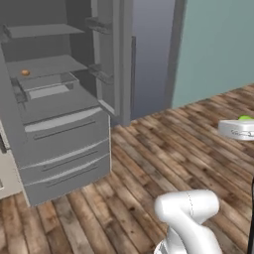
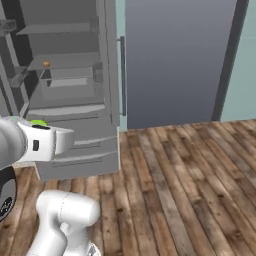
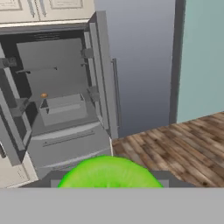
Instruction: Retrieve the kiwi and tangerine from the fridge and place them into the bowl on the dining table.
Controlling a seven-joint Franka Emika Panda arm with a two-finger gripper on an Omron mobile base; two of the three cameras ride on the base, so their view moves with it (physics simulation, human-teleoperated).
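Observation:
The fridge (image 1: 64,129) (image 2: 75,142) (image 3: 65,144) stands open, its grey shelves bare except for the tangerine (image 1: 25,72) (image 2: 46,63) (image 3: 43,95), a tiny orange ball on a middle shelf. My gripper (image 3: 109,180) is well back from the fridge over the floor, shut on the kiwi (image 3: 109,173), which bulges bright yellow-green at the bottom of the hand view. The hand (image 1: 239,129) (image 2: 42,141) lies roughly level, with a sliver of the kiwi (image 1: 244,118) (image 2: 38,122) on top. The bowl and the dining table are out of view.
The fridge's open right door (image 1: 111,54) (image 3: 103,74) juts toward me. A tall grey panel (image 2: 175,60) and a teal wall (image 1: 218,44) lie to its right. Plank floor (image 2: 175,175) spreads in front. Cream cabinets (image 3: 43,8) sit above the fridge.

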